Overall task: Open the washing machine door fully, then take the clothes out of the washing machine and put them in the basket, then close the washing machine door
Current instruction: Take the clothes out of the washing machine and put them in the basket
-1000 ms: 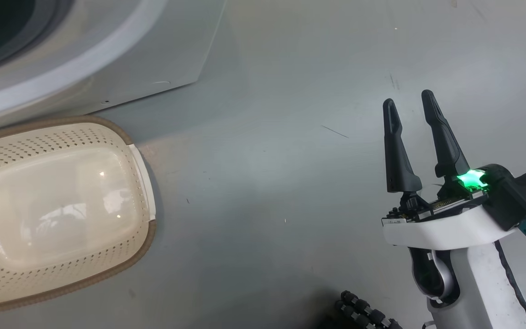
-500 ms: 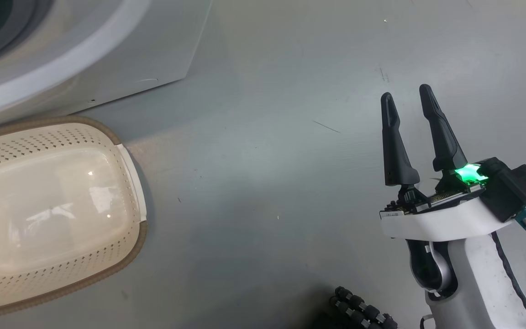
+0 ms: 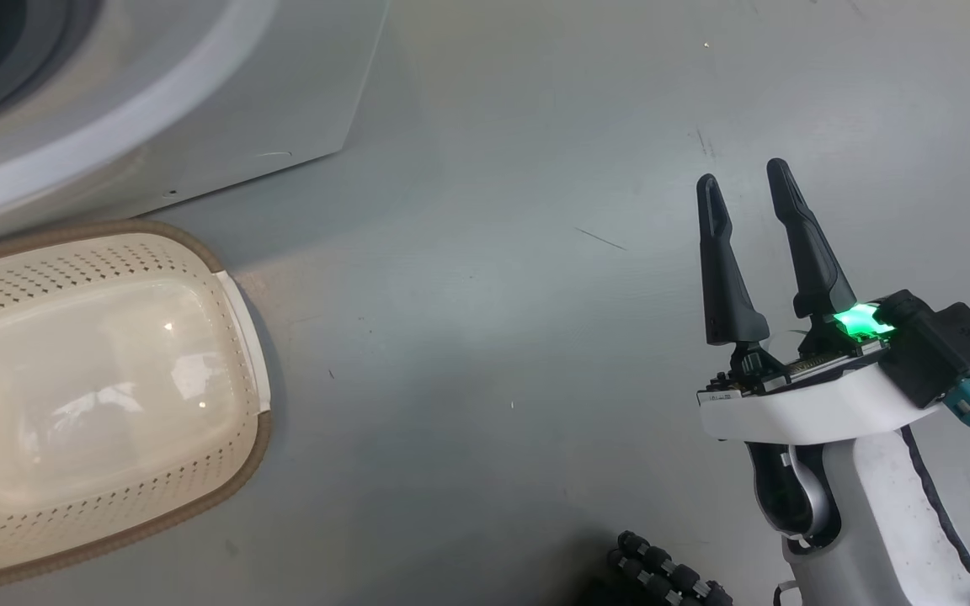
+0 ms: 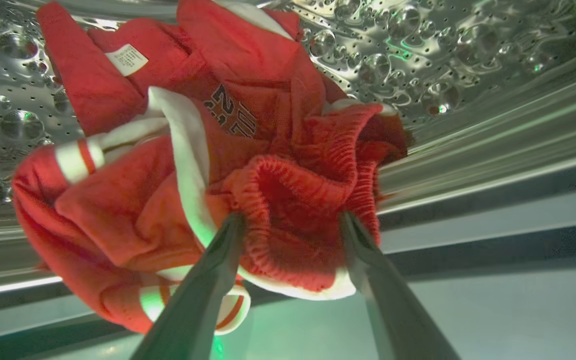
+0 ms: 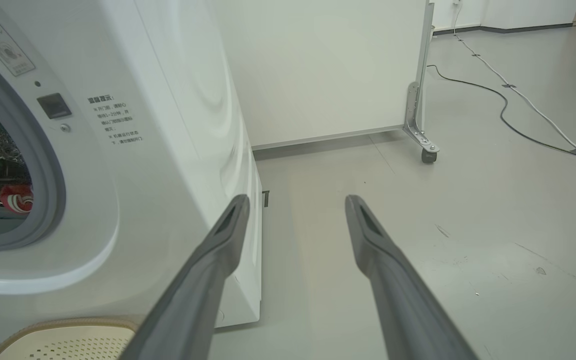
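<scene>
Left hand (image 4: 290,216) was open, fingers either side of a fold of the red clothes (image 4: 168,190), mid-frame in the steel drum (image 4: 418,60). Head view: basket (image 3: 262,446) sat lower left, washing machine (image 3: 199,109) upper left; right hand (image 3: 741,172) stood open, lower right, over the floor (image 3: 493,337).

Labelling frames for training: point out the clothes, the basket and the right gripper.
the clothes (image 4: 288,200): left wrist view, red ribbed cuff.
the basket (image 3: 72,254): head view, perforated wall.
the right gripper (image 3: 741,173): head view, midway between fingertips.
</scene>
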Motion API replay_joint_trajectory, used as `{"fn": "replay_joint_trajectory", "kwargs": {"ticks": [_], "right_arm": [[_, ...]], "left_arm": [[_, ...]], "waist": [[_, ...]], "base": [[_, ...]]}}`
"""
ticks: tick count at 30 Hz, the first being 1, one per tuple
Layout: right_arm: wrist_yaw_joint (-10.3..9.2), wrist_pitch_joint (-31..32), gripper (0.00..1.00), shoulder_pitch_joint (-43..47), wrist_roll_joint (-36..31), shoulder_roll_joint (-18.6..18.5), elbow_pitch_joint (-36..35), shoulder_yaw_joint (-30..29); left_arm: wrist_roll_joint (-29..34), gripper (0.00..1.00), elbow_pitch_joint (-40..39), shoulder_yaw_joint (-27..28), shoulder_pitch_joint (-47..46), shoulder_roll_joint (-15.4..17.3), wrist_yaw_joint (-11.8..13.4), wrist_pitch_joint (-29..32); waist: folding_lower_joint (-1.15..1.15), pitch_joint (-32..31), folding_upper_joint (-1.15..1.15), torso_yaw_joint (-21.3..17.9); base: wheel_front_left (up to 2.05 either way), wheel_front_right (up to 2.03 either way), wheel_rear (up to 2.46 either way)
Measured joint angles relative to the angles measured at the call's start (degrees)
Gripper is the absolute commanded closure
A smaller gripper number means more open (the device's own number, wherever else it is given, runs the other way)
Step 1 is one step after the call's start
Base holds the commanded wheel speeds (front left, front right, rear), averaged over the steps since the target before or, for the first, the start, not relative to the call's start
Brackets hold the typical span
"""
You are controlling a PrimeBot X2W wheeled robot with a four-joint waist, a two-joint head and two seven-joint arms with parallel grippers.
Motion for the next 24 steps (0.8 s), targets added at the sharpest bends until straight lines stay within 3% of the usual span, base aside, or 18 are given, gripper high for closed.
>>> {"fn": "replay_joint_trajectory", "kwargs": {"ticks": [1, 2, 3, 5, 15, 24], "right_arm": [[0.00, 0.0, 0.00, 0.0, 0.0, 0.0, 0.0, 0.0], [0.00, 0.0, 0.00, 0.0, 0.0, 0.0, 0.0, 0.0], [0.00, 0.0, 0.00, 0.0, 0.0, 0.0, 0.0, 0.0], [0.00, 0.0, 0.00, 0.0, 0.0, 0.0, 0.1, 0.0], [0.00, 0.0, 0.00, -0.2, 0.0, 0.0, 0.0, -0.5], [0.00, 0.0, 0.00, -0.5, -0.4, 0.0, 0.0, -2.2]], "left_arm": [[0.0, 0.11, 0.1, -0.2, 0.0, 0.1, 0.0, 0.5], [0.0, 0.27, 0.3, -0.4, 0.0, 0.1, 0.0, 0.9], [0.0, 0.57, 0.5, -0.5, 0.0, 0.2, 0.0, 1.3], [0.0, 1.00, 1.0, -0.5, 0.0, 0.3, 0.0, 2.0], [-1.1, 1.00, 1.2, 0.1, 0.0, 0.3, 0.0, 3.4], [-1.4, 1.00, -1.0, 0.5, 0.7, -0.5, -0.3, -2.4]], "waist": [[0.00, 0.0, 0.00, 0.0], [0.00, -0.1, 0.00, 0.0], [0.00, -0.1, 0.00, 0.0], [0.00, -0.2, 0.00, -0.1], [0.00, -0.3, 0.00, -0.1], [0.00, -0.5, 0.00, 0.9]], "base": [[0.00, 0.00, 0.00], [0.00, 0.00, 0.00], [0.00, 0.00, 0.00], [0.00, 0.00, 0.00], [0.00, 0.00, 0.00], [0.00, 0.00, 0.00]]}}
